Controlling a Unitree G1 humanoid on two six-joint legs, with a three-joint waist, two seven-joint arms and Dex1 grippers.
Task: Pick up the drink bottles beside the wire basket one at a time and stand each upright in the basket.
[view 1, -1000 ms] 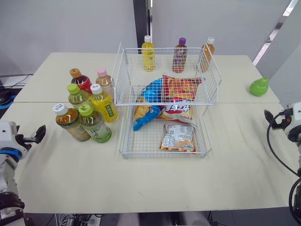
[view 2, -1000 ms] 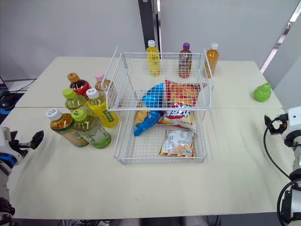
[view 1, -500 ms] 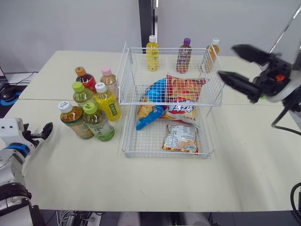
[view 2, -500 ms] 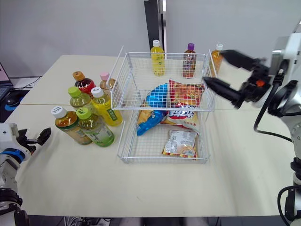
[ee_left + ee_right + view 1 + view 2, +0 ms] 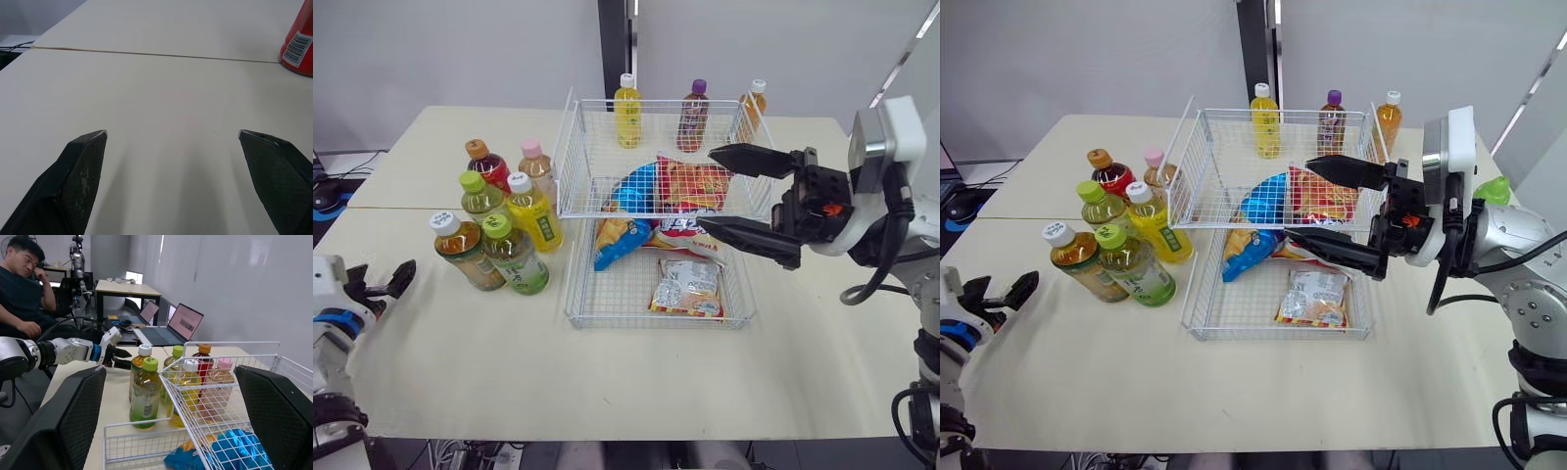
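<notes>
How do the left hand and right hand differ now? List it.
Left hand sits low by the table left edge; right hand is raised. Left hand is clear of the bottles; right hand reaches over the wire basket. Both are open and empty.

Near half of the tabletop (image 5: 607, 382) is open, w/ room to sweep across in front of the wire basket (image 5: 568, 157). Bare surface also lies btwn the left pincer (image 5: 382, 282), fingers spread, and the six-bottle cluster (image 5: 533, 215). That cluster is packed tight, bottles touching, so no way in btwn them; the outer ones are reachable from front & left. Only a thin gap separates it from the basket's left wall. The upper tier is open from above, but the right pincer (image 5: 705, 188), spread wide, hangs over its right-front part. The lower tier's back sits under the upper one, and snack bags (image 5: 685, 289) cover most of its floor. At the far edge stand three bottles (image 5: 693, 103); inside or behind, can't tell.
</notes>
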